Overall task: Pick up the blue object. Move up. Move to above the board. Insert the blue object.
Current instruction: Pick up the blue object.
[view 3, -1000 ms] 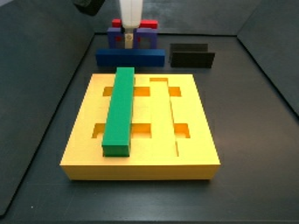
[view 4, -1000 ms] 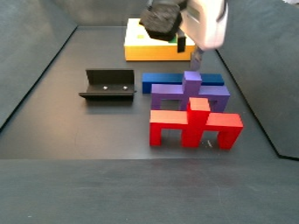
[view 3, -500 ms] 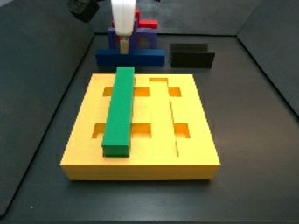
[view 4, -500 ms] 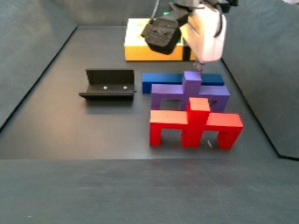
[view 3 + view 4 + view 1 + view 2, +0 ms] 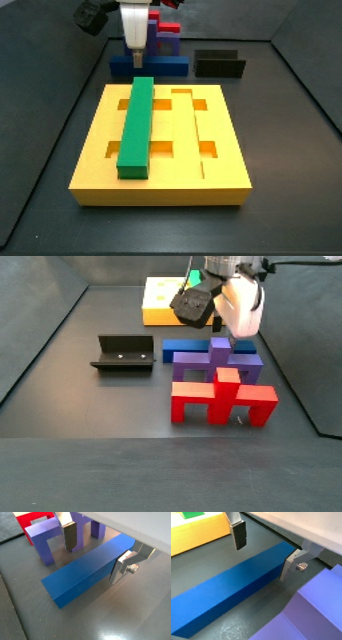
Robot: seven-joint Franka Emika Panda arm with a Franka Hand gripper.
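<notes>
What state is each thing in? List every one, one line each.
Long dark-blue rectangular bar: lying flat on the floor, not lifted.
Gripper: low over the blue bar, jaws open, one on each side of it.
Large flat yellow grooved board: flat on the floor, one groove filled.
Long green bar: seated in the board's groove.
Purple arch piece: standing beside the blue bar.
Red arch piece: standing upright.
Dark L-shaped fixture: empty.

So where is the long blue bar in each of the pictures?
Wrist view: the blue object lies on the floor between the open gripper fingers.
Wrist view: it runs corner to corner, beside the board.
Side view: its full length shows, behind the board.
Side view: it lies behind the purple arch.
Shared landmark: the board.
</notes>
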